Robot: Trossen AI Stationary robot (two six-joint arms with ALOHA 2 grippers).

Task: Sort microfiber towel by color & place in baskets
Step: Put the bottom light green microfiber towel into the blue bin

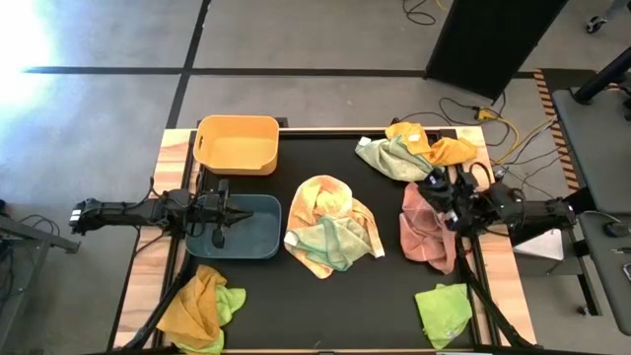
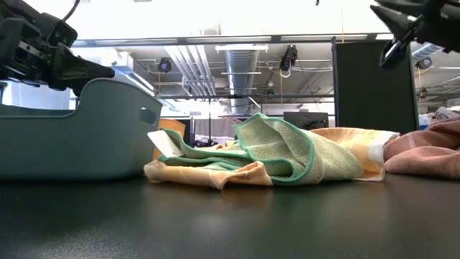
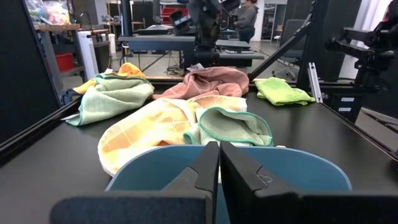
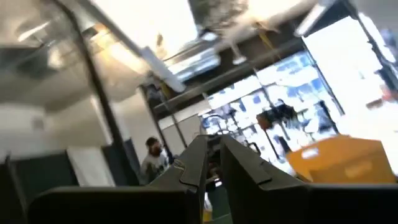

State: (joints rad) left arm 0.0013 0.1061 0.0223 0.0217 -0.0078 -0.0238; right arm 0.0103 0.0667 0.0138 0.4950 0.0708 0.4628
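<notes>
The yellow-orange basket [image 1: 237, 144] stands at the far left, with the blue-grey basket [image 1: 251, 232] just in front of it. My left gripper [image 1: 242, 209] hovers level over the blue-grey basket [image 3: 292, 168], shut and empty; it also shows in the low view [image 2: 93, 72]. My right gripper [image 1: 432, 187] is shut and empty, raised above a pink towel [image 1: 426, 229] at the right and tilted upward. A pile of yellow and green towels [image 1: 330, 229] lies on the table at the middle.
More towels lie about: a green and yellow heap [image 1: 414, 150] at the far right, a yellow and lime heap [image 1: 202, 308] at the near left, and a lime towel [image 1: 444, 310] at the near right. Cables lie beyond the table's far right corner. People show in the room behind.
</notes>
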